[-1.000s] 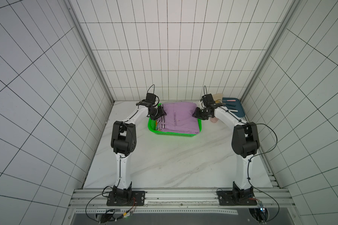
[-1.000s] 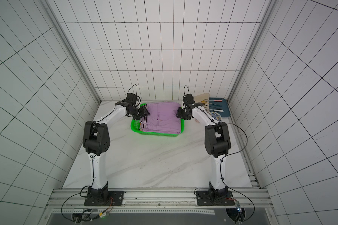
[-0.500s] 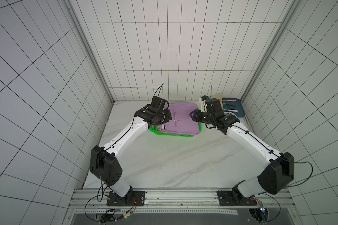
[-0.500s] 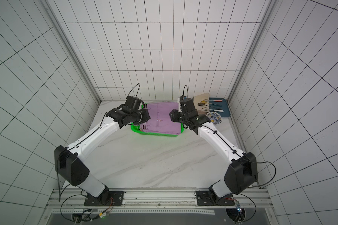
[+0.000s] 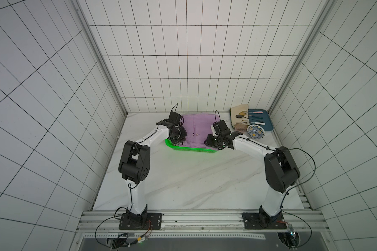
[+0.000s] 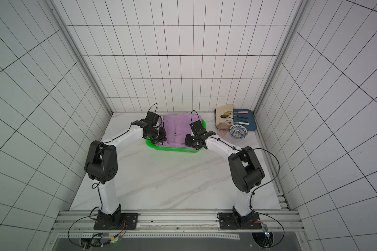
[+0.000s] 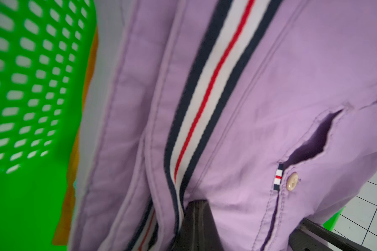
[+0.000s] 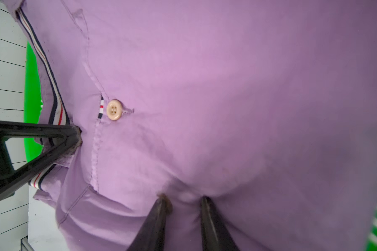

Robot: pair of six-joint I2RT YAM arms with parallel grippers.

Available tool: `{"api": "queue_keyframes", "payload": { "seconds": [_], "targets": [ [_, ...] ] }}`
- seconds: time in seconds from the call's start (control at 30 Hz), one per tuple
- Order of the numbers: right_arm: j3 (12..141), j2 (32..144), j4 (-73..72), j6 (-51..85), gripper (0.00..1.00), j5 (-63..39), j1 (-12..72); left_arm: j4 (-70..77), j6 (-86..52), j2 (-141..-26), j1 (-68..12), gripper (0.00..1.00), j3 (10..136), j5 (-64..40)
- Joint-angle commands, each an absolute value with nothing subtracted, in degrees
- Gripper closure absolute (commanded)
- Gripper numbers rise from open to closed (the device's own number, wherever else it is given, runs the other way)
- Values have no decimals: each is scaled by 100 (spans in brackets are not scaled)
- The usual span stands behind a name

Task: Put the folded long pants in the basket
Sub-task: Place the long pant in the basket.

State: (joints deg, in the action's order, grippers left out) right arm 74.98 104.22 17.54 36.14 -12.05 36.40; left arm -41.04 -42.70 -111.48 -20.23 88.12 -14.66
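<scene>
The lilac folded long pants (image 5: pixel 196 128) (image 6: pixel 176 130) lie on top of the green basket (image 5: pixel 192 149) (image 6: pixel 172 149), covering most of it. My left gripper (image 5: pixel 179 139) (image 6: pixel 159 139) is shut on their striped waistband at the left side. The left wrist view shows its dark tip (image 7: pixel 194 208) buried in lilac cloth (image 7: pixel 270 87). My right gripper (image 5: pixel 208 142) (image 6: pixel 188 141) (image 8: pixel 184 202) rests part open on the same pants (image 8: pixel 226 87) near the right front corner. An orange cloth edge (image 7: pixel 74 152) shows under the lilac, against the basket wall (image 7: pixel 20 87).
At the back right is a dark blue tray (image 5: pixel 267 123) holding cutlery. Beside it are a cream cloth (image 5: pixel 237 113) and a patterned bowl (image 5: pixel 256 131). The basket sits near the back wall on the white marble table (image 5: pixel 183 184). Tiled walls close in on both sides.
Both grippers have moved toward the front of the lilac pants. The left jaws have closed on the waistband and the right jaws have narrowed slightly.
</scene>
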Motion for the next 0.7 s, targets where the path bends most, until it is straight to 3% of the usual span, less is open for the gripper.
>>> {"api": "queue_keyframes", "payload": {
  "seconds": [0.0,0.17,0.3,0.47,0.67],
  "targets": [
    [7517,10033,2185,3733,64,-740,3714,-4421,-4338,-10714,-1960,100,8661,-1011],
    [8384,9590,2529,3429,58,99,3700,-4223,-4629,-10206,-1964,100,9153,-1123],
    [9121,9811,2492,2936,53,540,3653,-4521,-4527,-10654,-1951,100,10279,-1248],
    [9890,10730,2481,2424,52,742,3370,-4688,-4118,-11556,-1875,100,11388,-1254],
    [10488,12157,2540,2486,52,496,2900,-4470,-3780,-12774,-1600,100,11829,-1424]
  ]
}}
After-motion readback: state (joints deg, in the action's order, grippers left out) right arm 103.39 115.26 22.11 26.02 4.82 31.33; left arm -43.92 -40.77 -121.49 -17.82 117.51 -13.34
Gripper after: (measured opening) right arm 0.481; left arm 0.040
